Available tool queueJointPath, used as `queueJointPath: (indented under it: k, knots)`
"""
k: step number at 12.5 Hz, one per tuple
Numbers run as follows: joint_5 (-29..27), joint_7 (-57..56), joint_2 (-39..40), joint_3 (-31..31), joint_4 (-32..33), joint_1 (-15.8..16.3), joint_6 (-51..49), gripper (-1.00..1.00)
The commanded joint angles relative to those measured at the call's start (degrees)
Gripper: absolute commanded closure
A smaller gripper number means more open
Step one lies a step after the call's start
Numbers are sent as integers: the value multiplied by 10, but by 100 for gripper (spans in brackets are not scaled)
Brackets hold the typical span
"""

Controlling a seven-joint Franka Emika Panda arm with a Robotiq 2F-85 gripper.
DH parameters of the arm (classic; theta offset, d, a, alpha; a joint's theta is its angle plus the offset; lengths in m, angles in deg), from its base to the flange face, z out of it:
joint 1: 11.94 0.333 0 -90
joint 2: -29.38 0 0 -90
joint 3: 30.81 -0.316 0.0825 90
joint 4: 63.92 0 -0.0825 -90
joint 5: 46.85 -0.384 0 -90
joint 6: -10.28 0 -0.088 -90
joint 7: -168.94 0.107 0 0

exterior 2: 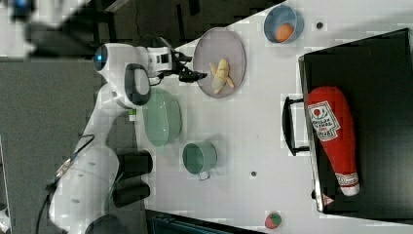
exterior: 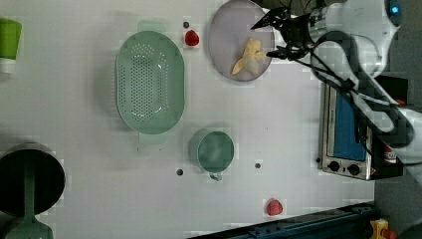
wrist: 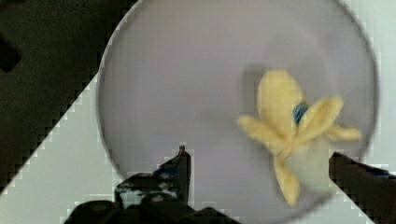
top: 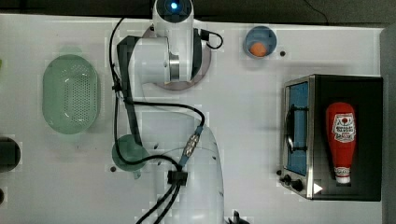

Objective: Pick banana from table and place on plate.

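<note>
The banana, pale yellow with its peel flaps spread, lies on the lilac-grey plate at the left view's top. My gripper hovers at the plate's edge, just to the left view's right of the banana. In the wrist view the banana rests on the plate, and my gripper is open, its dark fingers standing wide apart to either side of the fruit without holding it. The right view shows the banana on the plate beside my gripper.
A green colander and a green mug stand mid-table. Strawberries lie beside the plate and near the table edge. A toaster oven carries a ketchup bottle. A blue bowl holds an orange ball.
</note>
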Motion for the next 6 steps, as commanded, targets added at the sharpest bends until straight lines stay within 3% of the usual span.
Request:
queueJointPath:
  k: [1,4,6]
  knots:
    - [9,10,-103,15,18,-15,-67,-100]
    - [9,10,-204,23,69,-26,-172,-100]
    - [9,10,-279,30,120,-34,-192,-100]
